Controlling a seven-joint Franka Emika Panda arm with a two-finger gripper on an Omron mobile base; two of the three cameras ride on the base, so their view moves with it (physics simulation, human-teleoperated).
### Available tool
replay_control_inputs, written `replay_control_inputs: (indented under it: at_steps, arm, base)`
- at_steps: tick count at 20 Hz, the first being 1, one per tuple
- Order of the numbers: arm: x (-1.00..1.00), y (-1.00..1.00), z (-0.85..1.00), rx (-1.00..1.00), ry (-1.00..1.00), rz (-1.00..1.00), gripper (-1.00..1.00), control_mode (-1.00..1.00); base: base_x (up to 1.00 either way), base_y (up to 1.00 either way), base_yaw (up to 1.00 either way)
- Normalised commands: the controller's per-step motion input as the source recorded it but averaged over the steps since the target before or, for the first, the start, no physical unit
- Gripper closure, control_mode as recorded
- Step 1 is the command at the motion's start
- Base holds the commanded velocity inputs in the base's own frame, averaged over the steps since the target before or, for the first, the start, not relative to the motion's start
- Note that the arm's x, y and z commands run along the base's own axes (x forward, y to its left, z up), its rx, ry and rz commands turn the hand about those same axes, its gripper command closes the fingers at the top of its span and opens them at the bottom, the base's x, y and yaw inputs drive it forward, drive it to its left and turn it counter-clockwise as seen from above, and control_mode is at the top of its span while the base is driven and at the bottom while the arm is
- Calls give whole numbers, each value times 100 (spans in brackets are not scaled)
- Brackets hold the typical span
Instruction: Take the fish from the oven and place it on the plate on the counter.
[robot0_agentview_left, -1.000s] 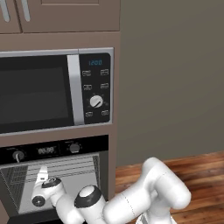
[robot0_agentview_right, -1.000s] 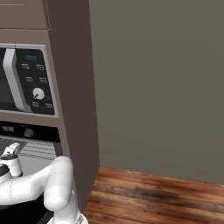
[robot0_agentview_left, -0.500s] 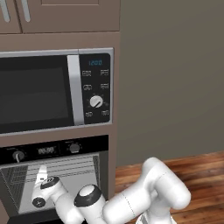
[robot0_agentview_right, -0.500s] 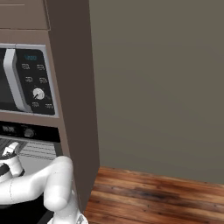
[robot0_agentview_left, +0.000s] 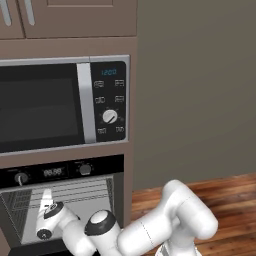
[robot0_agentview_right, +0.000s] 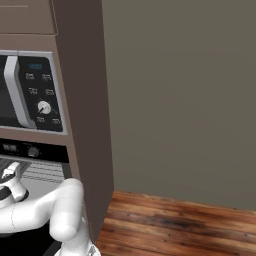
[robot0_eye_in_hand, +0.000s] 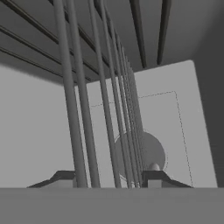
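1. Oven sits open below the microwave, arm reaching inside.
2. Hand points along the wire rack; it is open.
3. Fish cannot be made out.

Flat, even rendered light — soft and slightly blurred, oven interior dim grey.

Silver-and-black microwave with blue display under brown cabinets, beside grey wall, wooden floor.
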Motion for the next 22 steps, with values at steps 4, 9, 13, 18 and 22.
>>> replay_control_inputs:
  at_steps: [4,9,13,18,22]
  arm:
    - [5,3,-67,0,-21,-2,100,-100]
    - [0,6,-50,0,-18,-2,100,-100]
    - [-27,11,-46,0,-7,-6,100,-100]
    - [-81,10,-52,0,-7,-5,100,-100]
    - [-100,8,-43,0,-7,-3,100,-100]
  base:
    - [0,0,0]
    - [0,0,0]
    - [0,0,0]
    - [0,0,0]
    - [0,0,0]
